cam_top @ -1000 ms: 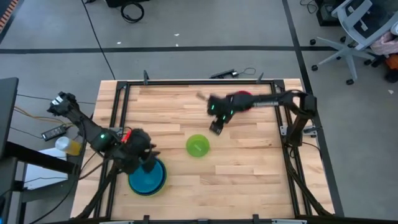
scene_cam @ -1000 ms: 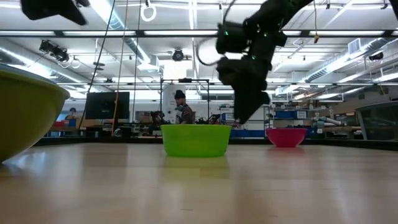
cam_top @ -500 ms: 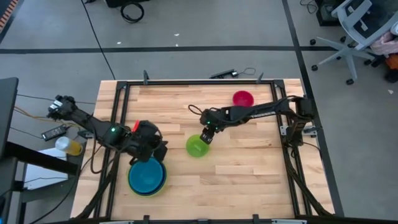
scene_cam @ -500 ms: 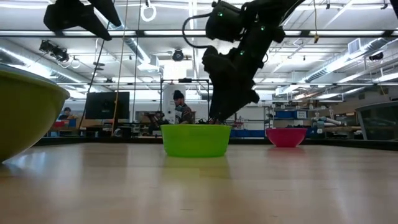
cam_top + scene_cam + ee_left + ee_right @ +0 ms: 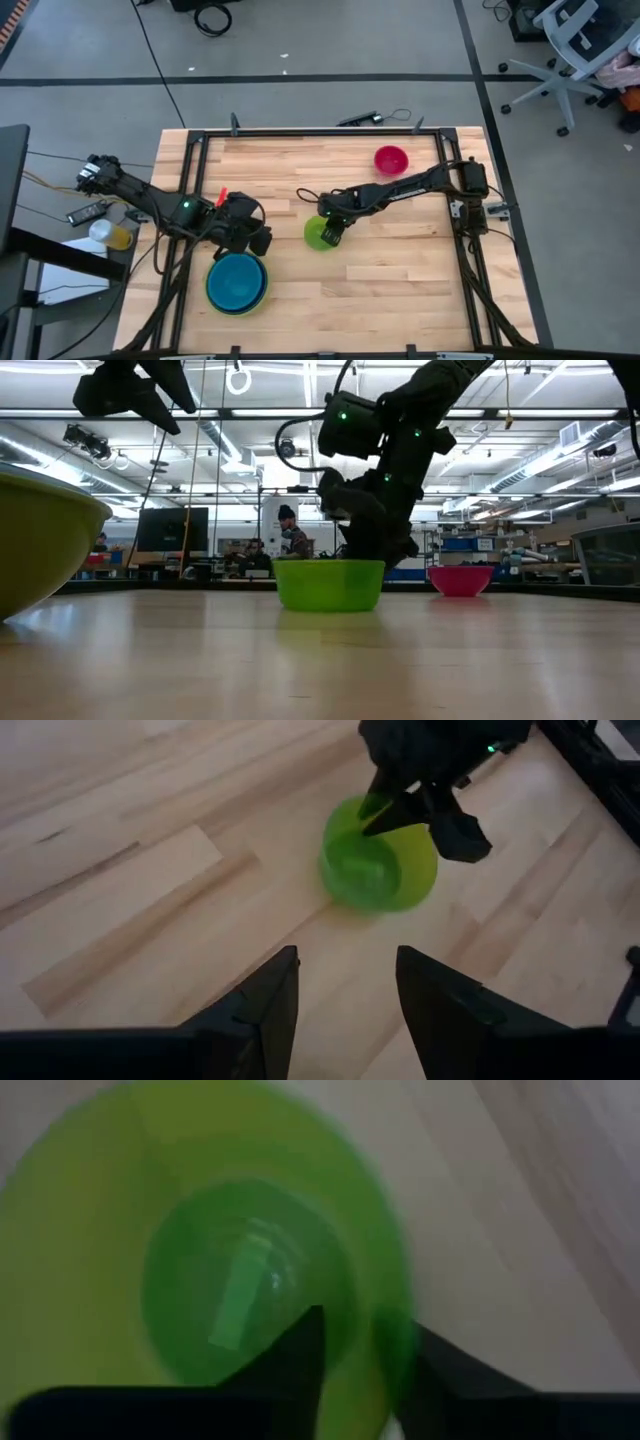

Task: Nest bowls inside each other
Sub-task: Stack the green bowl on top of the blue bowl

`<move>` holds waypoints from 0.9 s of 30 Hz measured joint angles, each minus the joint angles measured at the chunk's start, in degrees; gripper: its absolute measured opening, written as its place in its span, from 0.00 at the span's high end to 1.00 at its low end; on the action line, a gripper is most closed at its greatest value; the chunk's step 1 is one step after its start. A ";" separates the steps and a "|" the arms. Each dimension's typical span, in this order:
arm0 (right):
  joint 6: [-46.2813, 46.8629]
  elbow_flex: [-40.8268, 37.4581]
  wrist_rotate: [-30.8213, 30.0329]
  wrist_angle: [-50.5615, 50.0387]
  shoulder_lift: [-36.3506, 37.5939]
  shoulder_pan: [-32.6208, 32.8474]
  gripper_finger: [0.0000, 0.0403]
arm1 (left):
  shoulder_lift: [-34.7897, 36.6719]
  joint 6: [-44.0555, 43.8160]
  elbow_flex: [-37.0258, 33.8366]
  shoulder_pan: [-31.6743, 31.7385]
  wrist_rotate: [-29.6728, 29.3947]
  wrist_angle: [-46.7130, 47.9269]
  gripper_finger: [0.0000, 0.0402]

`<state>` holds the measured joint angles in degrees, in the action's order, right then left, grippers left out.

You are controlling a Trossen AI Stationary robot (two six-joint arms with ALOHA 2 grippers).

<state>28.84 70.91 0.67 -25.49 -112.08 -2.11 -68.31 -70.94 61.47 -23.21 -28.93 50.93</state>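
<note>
The small green bowl (image 5: 318,234) (image 5: 328,584) stands upright on its base at the middle of the table, with my right gripper (image 5: 333,227) (image 5: 365,1335) shut on its rim. My left gripper (image 5: 250,236) (image 5: 345,990) hangs open and empty above the table, just beyond the stack at the near left, where a blue bowl (image 5: 236,281) sits inside the yellow-green bowl (image 5: 40,540). The magenta bowl (image 5: 391,159) (image 5: 460,580) stands alone at the far right. My right gripper has the green bowl's rim (image 5: 395,1335) on the bowl's right side. One finger (image 5: 300,1350) is inside the bowl and the other (image 5: 435,1370) outside its wall. The fingers come down steeply from above. The bowl stands upright with its base on the table.
Bare wood lies between the green bowl and the stack at the near left. Black frame rails (image 5: 195,180) run along the table's edges. People and desks show in the room beyond the far edge.
My right gripper has come down and toward the table's left onto the green bowl, and its fingers have closed over the rim. The bowl has slid a little toward the table's right edge, still on the wood. My left gripper has moved off the stack toward the table's middle.
</note>
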 joint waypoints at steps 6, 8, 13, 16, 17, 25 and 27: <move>-0.69 0.09 -8.01 3.09 4.27 1.96 0.96 | 0.00 2.38 -0.07 2.66 0.21 -4.24 0.62; -0.38 0.11 -13.53 4.40 5.88 3.28 0.94 | 0.00 6.42 -0.07 3.47 0.63 -7.99 0.62; -0.11 0.11 -22.47 8.25 8.77 6.37 0.98 | -1.08 15.47 -0.02 4.90 0.71 -11.58 0.62; 0.00 0.16 -28.44 10.64 9.60 8.25 0.97 | -2.29 20.16 -0.07 5.16 0.56 -12.88 0.62; -0.06 0.17 -29.90 11.03 9.69 8.79 0.97 | -2.87 21.86 -0.01 5.26 0.40 -14.01 0.62; -0.31 0.15 -34.77 14.29 9.76 10.73 0.98 | -7.78 28.73 0.01 7.43 0.07 -20.13 0.62; -0.74 0.24 -36.41 13.72 9.74 11.20 0.98 | -8.66 27.09 0.02 8.46 -0.05 -18.82 0.62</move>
<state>28.10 71.16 -35.74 -11.77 -102.34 9.09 -76.97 -43.85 61.49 -14.74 -28.98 32.11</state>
